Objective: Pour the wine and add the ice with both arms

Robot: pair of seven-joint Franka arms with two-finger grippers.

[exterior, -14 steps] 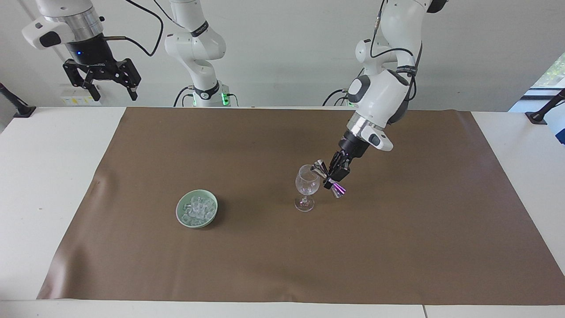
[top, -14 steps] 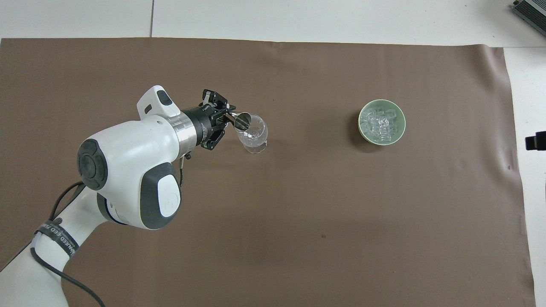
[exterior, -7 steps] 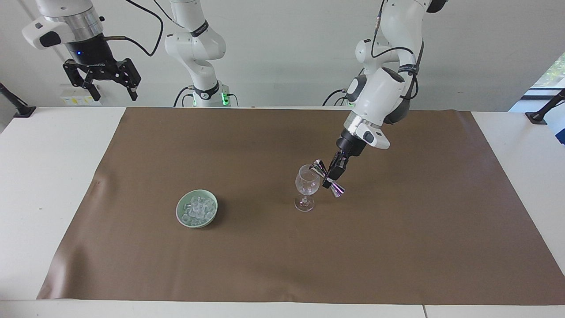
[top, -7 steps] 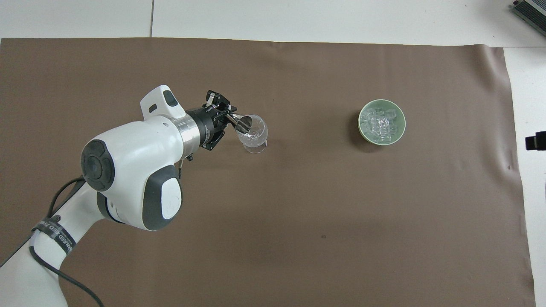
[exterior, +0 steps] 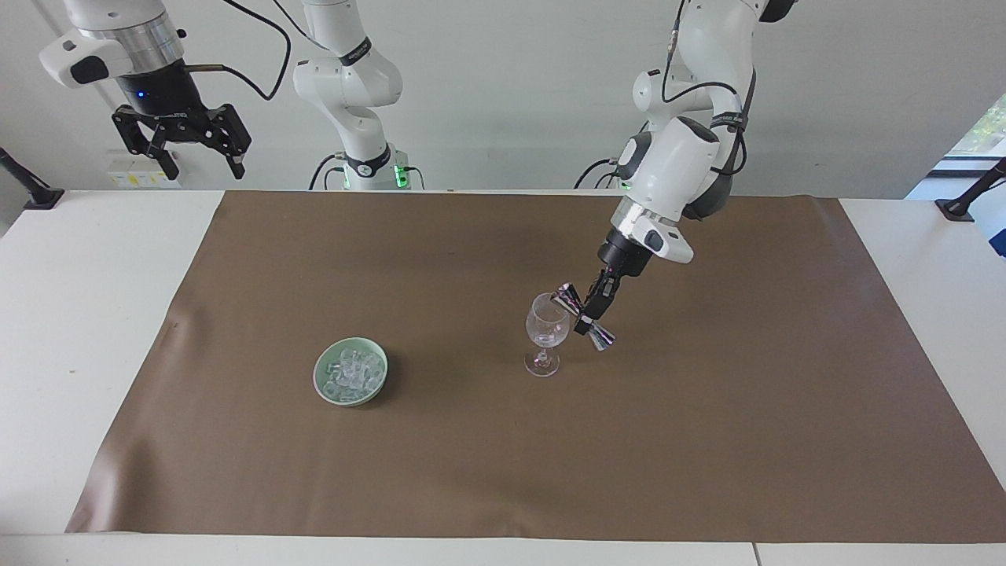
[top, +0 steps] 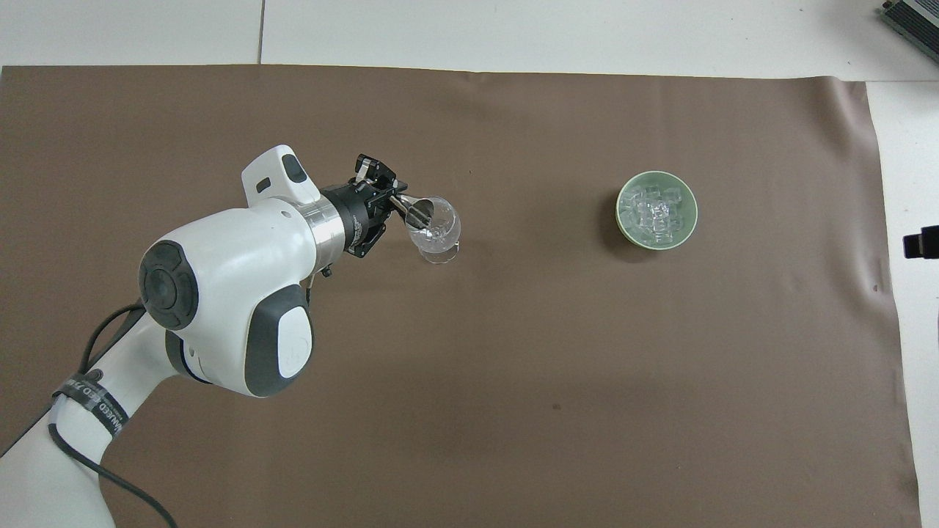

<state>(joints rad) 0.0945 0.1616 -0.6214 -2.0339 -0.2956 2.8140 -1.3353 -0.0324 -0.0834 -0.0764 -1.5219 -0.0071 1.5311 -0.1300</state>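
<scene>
Over the wine glass (exterior: 547, 324) rim, the left gripper (exterior: 591, 315) clamps a tilted jigger (exterior: 582, 317); the right gripper (exterior: 182, 138) waits open.

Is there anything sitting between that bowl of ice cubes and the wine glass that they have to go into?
Nothing visible lies on the brown mat between the green bowl of ice and the wine glass. Only the left tool is at the glass, tipping a metal jigger over its rim. The right tool waits, raised and open.
</scene>
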